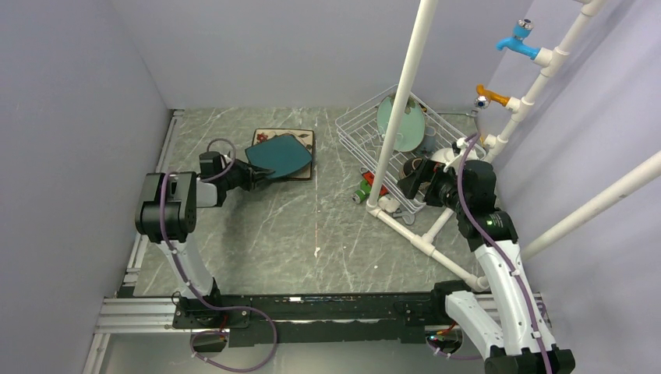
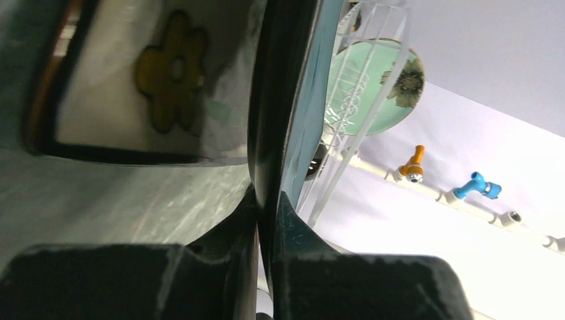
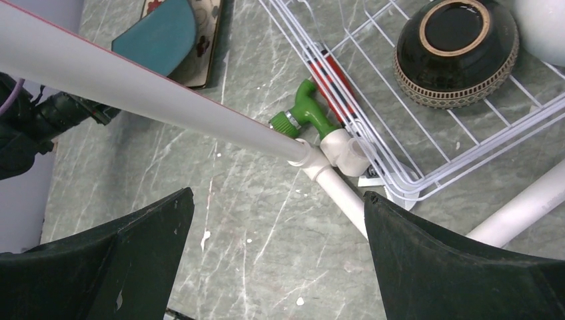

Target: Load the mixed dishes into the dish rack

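Edge of teal square plate in left tool

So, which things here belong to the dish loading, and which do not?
Job: teal square plate in left hand, cream flowered square plate, mint-green round plate, brown glazed bowl, white wire rack.
Lying about: green plastic tap, white pipe frame, blue tap.
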